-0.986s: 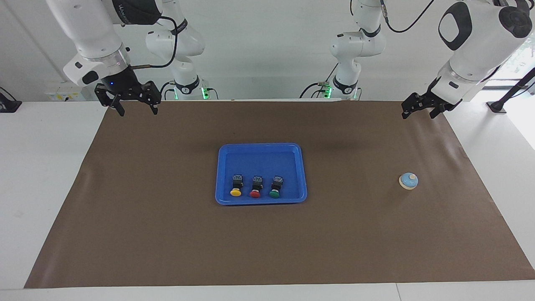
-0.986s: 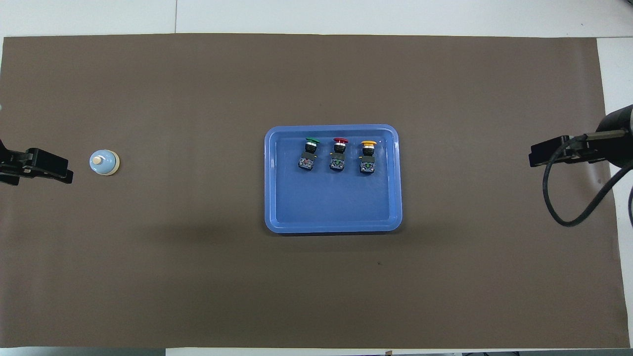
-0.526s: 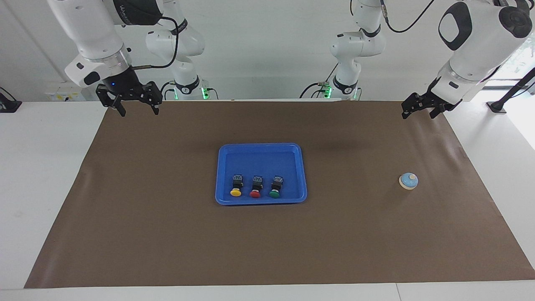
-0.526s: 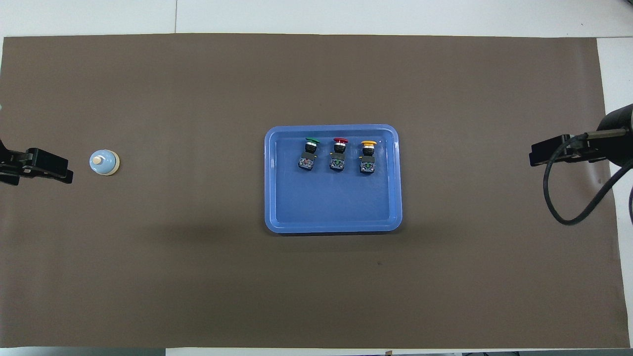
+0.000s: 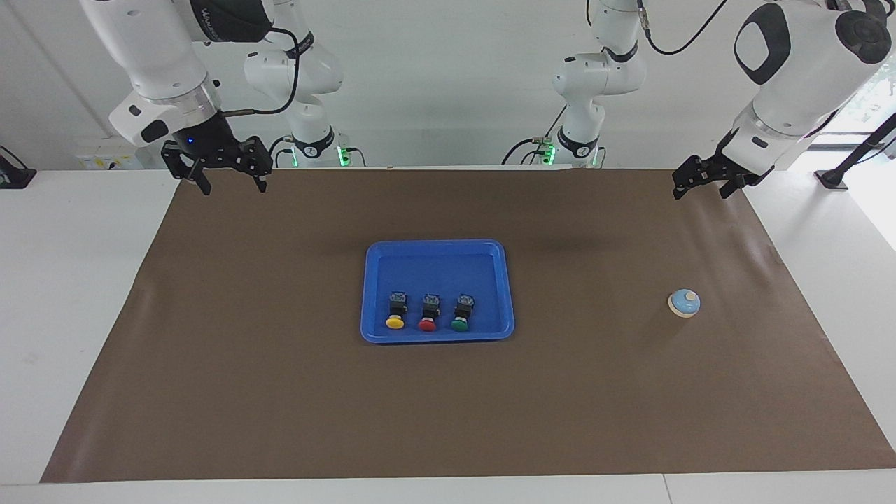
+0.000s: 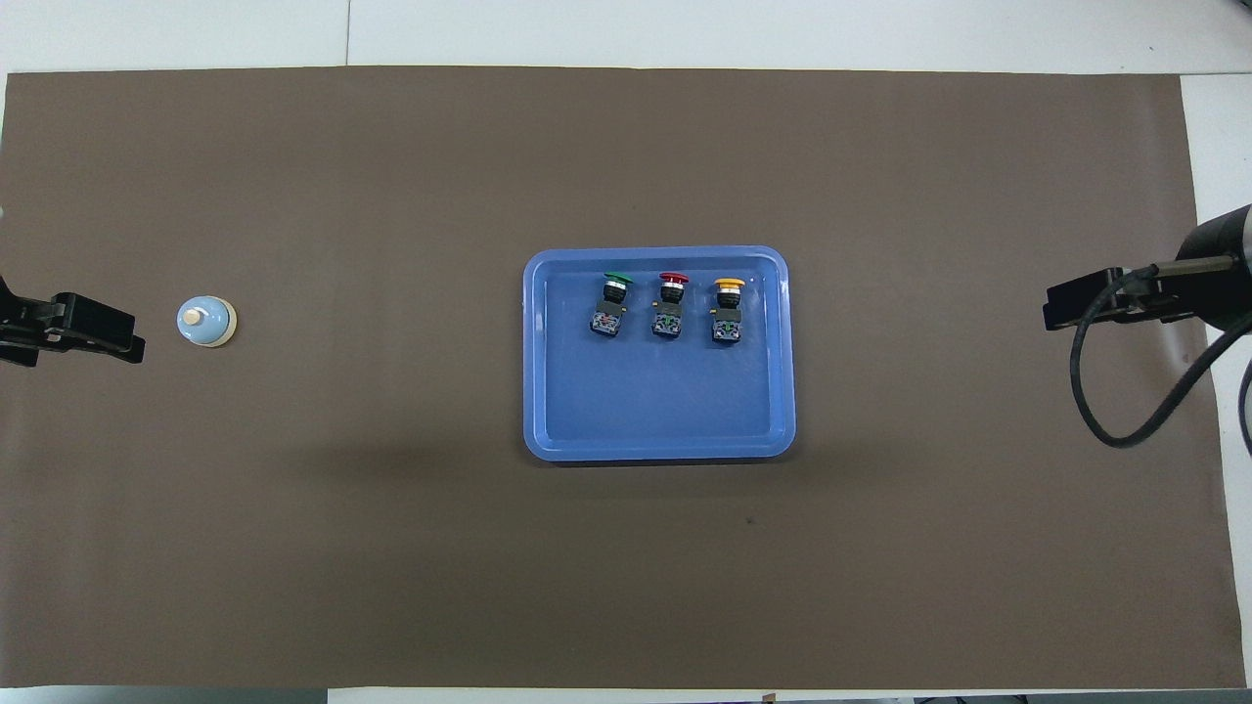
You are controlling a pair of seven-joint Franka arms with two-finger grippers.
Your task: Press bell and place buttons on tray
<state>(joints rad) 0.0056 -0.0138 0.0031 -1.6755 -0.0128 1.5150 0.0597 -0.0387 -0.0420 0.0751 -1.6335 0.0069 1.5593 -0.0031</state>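
Facing view: right and left grippers [image 5: 707,183] unchanged, both open and empty. Three mushroom-capped buttons [image 5: 427,312] sit in the glossy blue tray [image 5: 437,246]; domed bell [image 5: 684,303] rests apart on brown paper [image 5: 280,392].

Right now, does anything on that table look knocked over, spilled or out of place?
Nothing stands out. The three buttons lie in a neat row in the tray, and the bell sits upright on the brown mat.
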